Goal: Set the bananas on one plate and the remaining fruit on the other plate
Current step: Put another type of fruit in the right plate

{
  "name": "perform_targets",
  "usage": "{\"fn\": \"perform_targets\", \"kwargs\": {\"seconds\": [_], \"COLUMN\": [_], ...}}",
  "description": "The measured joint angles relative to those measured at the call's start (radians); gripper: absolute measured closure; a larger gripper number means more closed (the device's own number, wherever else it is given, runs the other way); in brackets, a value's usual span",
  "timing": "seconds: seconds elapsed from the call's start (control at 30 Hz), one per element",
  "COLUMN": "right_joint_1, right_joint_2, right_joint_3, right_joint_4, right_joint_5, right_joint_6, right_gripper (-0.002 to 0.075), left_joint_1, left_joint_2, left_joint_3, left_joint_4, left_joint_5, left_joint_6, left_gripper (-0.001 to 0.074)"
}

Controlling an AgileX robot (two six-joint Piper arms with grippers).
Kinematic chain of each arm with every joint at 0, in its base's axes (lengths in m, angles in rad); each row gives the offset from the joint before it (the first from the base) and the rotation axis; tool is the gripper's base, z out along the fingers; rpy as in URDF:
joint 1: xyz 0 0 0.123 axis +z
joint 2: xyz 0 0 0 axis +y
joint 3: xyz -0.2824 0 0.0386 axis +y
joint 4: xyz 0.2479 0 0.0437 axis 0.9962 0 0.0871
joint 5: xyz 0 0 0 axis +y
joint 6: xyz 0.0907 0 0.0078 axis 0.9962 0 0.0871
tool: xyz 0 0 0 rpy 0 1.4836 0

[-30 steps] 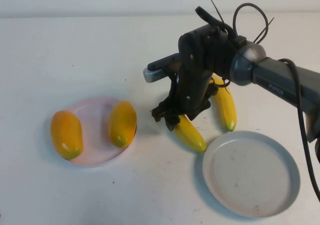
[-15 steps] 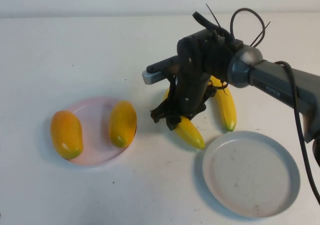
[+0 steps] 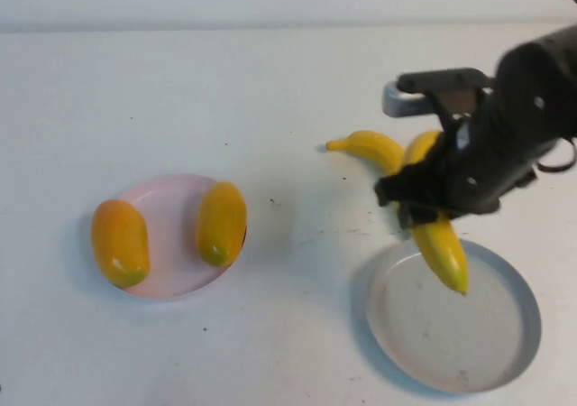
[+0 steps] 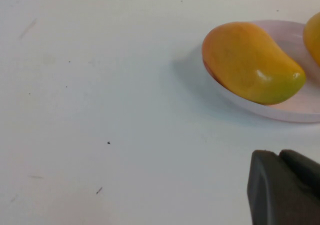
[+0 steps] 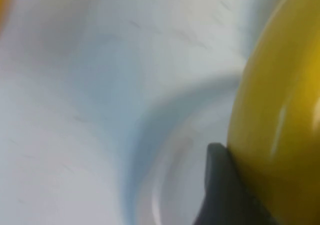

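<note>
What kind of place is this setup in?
Probably a robot test bench: a bare white table, toy fruit sorted onto plates, the right hand holding a banana over the grey plate. Left hand sits parked.

Table bears two plates well apart; the smaller plate lies to the left, the larger plate to the right and nearer the robot. Two oval fruits sit on the smaller plate: one overhanging its left rim, the other at its right side. Right gripper hangs above the far rim of the larger plate, clamped on a banana whose lower end points over that plate; it appears clear of the surface. A second banana lies on the table behind, left of the gripper. Left gripper sits low, near the smaller plate's left side.
</note>
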Motion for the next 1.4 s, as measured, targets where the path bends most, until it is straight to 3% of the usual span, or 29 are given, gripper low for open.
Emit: {"fn": "perform_targets", "kwargs": {"seconds": [0.3, 0.63, 0.87, 1.07, 1.2, 1.4], "right_joint_1": [-0.111, -0.130, -0.130, -0.128, -0.118, -0.116], "right_joint_2": [-0.084, -0.023, -0.018, -0.028, -0.024, 0.118], "right_joint_3": [0.336, 0.370, 0.369, 0.256, 0.123, -0.075], "right_joint_4": [0.047, 0.057, 0.084, 0.089, 0.088, 0.076], "right_joint_5": [-0.118, -0.163, -0.153, -0.068, -0.074, -0.103], "right_joint_6": [0.034, 0.034, 0.012, -0.040, -0.191, -0.303], "right_gripper": [0.0415, 0.0393, 0.0241, 0.0204, 0.0207, 0.0209], "left_joint_1": [0.000, 0.000, 0.000, 0.000, 0.000, 0.000], "left_joint_2": [0.000, 0.000, 0.000, 0.000, 0.000, 0.000], "left_joint_3": [0.000, 0.000, 0.000, 0.000, 0.000, 0.000], "left_joint_4": [0.000, 0.000, 0.000, 0.000, 0.000, 0.000], "left_joint_5": [0.000, 0.000, 0.000, 0.000, 0.000, 0.000], "left_joint_6": [0.000, 0.000, 0.000, 0.000, 0.000, 0.000], "left_gripper": [0.0738, 0.0738, 0.0738, 0.0738, 0.0738, 0.0738]}}
